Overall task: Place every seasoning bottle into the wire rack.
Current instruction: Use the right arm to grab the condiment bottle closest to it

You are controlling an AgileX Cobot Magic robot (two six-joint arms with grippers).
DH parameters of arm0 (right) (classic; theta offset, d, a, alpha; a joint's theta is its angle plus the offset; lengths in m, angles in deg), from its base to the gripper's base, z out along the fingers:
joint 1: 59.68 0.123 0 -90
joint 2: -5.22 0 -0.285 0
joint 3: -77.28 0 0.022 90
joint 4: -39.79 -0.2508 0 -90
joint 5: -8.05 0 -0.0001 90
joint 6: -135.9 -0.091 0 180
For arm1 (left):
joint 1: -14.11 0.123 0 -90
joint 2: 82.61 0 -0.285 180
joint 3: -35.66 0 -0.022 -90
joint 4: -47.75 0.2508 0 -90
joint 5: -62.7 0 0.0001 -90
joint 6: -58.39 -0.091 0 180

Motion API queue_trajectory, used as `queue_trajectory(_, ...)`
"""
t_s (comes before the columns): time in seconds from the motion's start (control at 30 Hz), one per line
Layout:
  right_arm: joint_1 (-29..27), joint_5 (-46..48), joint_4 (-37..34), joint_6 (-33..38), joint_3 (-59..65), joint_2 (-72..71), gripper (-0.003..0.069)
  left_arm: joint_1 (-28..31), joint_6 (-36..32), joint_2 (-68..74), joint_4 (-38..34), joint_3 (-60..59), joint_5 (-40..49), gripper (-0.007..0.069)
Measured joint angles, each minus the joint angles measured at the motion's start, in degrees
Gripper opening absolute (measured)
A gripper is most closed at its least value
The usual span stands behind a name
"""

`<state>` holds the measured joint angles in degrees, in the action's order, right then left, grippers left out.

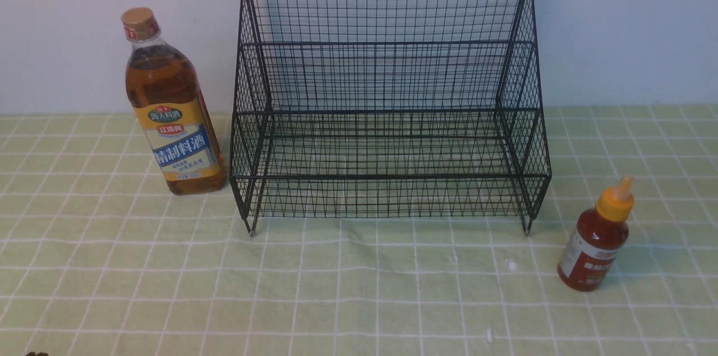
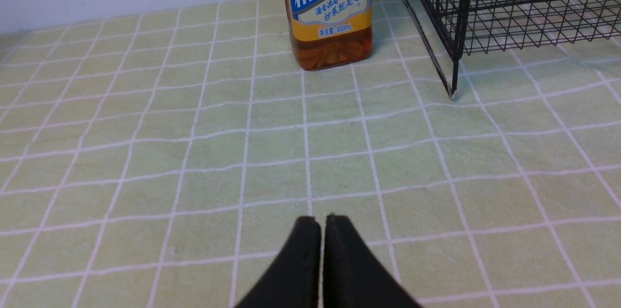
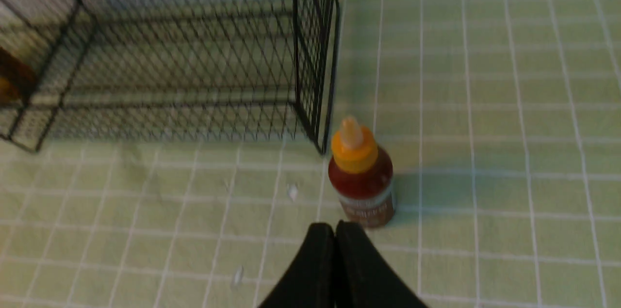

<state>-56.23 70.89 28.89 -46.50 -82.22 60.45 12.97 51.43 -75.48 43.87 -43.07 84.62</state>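
Front view: nothing done yet, the tall cooking wine bottle [image 1: 171, 115] stands upright on the checked green tablecloth [image 1: 359, 289] just left of the black wire rack [image 1: 387, 98], the small red sauce bottle [image 1: 597, 238] stands near the rack's right front foot, and both tiers are bare. Left gripper [image 2: 322, 223] and right gripper [image 3: 335, 230] have their jaws pressed together holding nothing, each short of its bottle, so both pick-and-place steps remain.

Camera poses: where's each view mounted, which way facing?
Front: between arms, facing wall; wire rack centred, cooking-wine bottle left, red sauce bottle right; no claws visible.
Left wrist: on left arm, facing cooking-wine bottle's base; shut left claw.
Right wrist: on right arm, tilted down at red sauce bottle; shut right claw.
Shared: wire rack in all.
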Motion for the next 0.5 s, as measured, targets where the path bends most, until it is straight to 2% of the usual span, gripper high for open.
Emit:
queue_trajectory(0.23, 0.0, 2.9, 0.1, -1.1, -9.9, 17.4, 0.0025, 0.0, 0.0, 0.0, 0.0, 0.0, 0.0, -0.0006)
queue_trajectory(0.4, 0.1, 4.4, -1.1, 0.3, -14.4, 28.2, 0.0169, 0.0, 0.0, 0.0, 0.0, 0.0, 0.0, -0.0006)
queue_trajectory(0.5, 1.2, 4.6, -0.9, 1.9, -15.0, 32.2, 0.0294, 0.0, 0.0, 0.0, 0.0, 0.0, 0.0, -0.0006)
